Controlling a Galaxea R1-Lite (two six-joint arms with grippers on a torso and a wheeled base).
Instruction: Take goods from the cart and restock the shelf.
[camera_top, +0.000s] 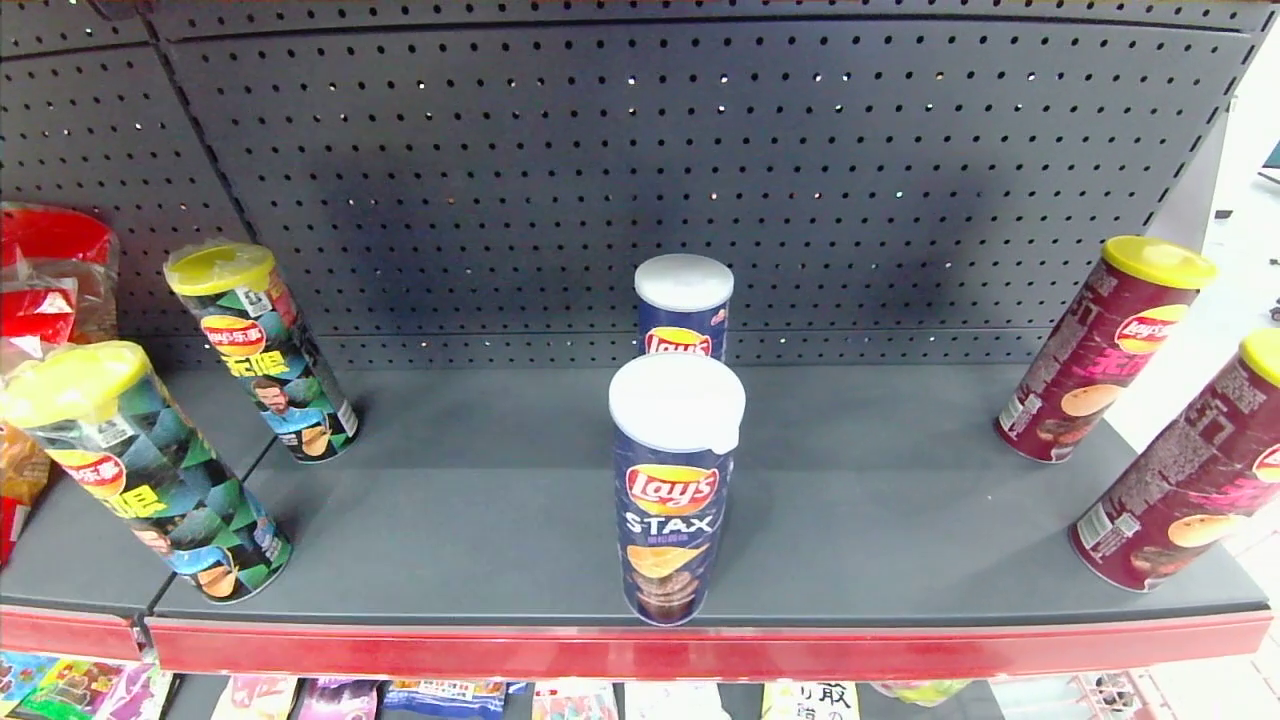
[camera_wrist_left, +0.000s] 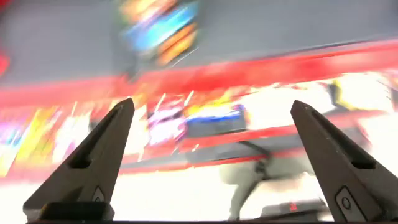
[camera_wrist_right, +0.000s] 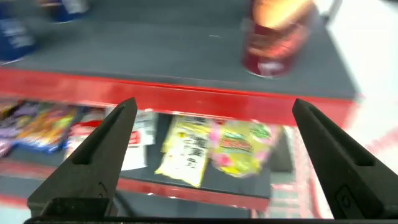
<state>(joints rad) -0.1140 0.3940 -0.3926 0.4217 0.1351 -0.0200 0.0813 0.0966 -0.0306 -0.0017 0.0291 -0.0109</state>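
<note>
**Restocking, interval between placements.** My left gripper (camera_wrist_left: 212, 104) and my right gripper (camera_wrist_right: 214, 104) both face the red front rail (camera_top: 700, 650) of the dark grey metal shelf (camera_top: 480, 500). Each has its 2 black fingers spread wide with nothing between them. 2 blue cardboard crisp tubes with white plastic lids stand upright in file at the shelf's centre: the front blue tube (camera_top: 672, 490) at the rail, the rear blue tube (camera_top: 683, 305) just behind it, near the perforated back panel (camera_top: 600, 150). 2 teal-patterned tubes with yellow lids (camera_top: 140, 470) stand to the left and 2 maroon tubes with yellow lids (camera_top: 1100, 350) to the right, all 4 well apart from the file. Bright snack packets (camera_wrist_right: 193, 149) lie on the tier below. Judged step: both hands are free, so a fetch is due. The next move calls for turning to the cart, closing on 1 more item, and setting it on bare shelf without toppling the front blue tube
</note>
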